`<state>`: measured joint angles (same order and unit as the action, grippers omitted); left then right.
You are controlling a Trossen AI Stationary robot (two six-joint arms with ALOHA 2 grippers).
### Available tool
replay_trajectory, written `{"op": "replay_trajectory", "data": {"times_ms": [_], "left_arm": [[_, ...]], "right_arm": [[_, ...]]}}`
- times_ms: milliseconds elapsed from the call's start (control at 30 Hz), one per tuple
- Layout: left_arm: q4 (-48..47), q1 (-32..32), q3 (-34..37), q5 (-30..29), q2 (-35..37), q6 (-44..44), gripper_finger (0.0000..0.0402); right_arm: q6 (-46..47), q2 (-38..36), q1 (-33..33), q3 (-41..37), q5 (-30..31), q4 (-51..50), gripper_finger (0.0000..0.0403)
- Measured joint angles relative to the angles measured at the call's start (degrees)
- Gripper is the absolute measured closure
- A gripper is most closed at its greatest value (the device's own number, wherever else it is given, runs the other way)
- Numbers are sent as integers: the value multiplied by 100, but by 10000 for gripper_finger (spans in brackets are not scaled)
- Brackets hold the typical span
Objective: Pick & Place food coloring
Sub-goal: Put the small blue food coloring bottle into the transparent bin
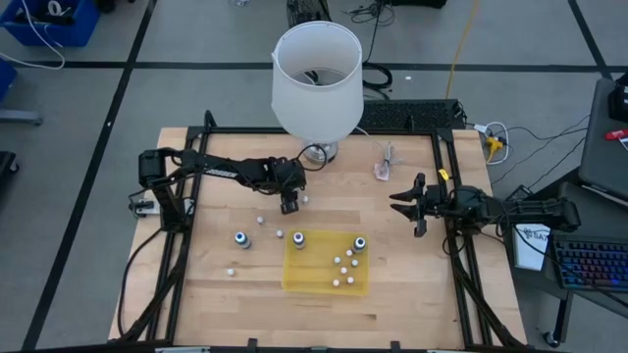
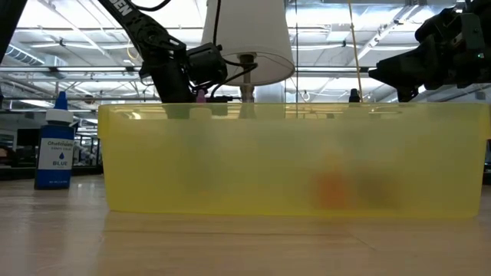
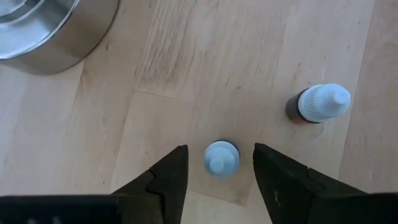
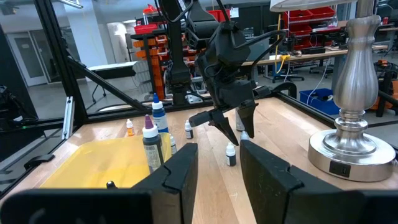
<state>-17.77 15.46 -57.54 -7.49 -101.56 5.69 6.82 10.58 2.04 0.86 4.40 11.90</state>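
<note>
Your left gripper hangs over bare wood between the lamp base and the yellow tray, fingers spread either side of a small capped bottle without touching it; a second bottle stands just beside. Three larger food coloring bottles show from above: one left of the tray, two inside. Your right gripper waits near the table's right rail, fingers apart, holding nothing.

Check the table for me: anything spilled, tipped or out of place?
Nothing spilled or visibly tipped. Several small bottles stand scattered on the table outside the yellow tray. The left gripper hangs open around one bottle; the right gripper waits open at the table's right edge.
</note>
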Motion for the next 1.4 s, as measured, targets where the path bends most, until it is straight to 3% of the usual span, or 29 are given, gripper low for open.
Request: {"op": "replay_trajectory", "data": {"times_ms": [500,933,1400], "left_arm": [[1,0,0,11,0,-31,223],[22,0,0,13,1,-42,340],[-362,-288,-183,-375,547,-24,341]], "right_arm": [[0,-1,0,0,0,0,291],[1,0,0,-1,0,0,291],[0,0,2,0,0,-3,291]]}}
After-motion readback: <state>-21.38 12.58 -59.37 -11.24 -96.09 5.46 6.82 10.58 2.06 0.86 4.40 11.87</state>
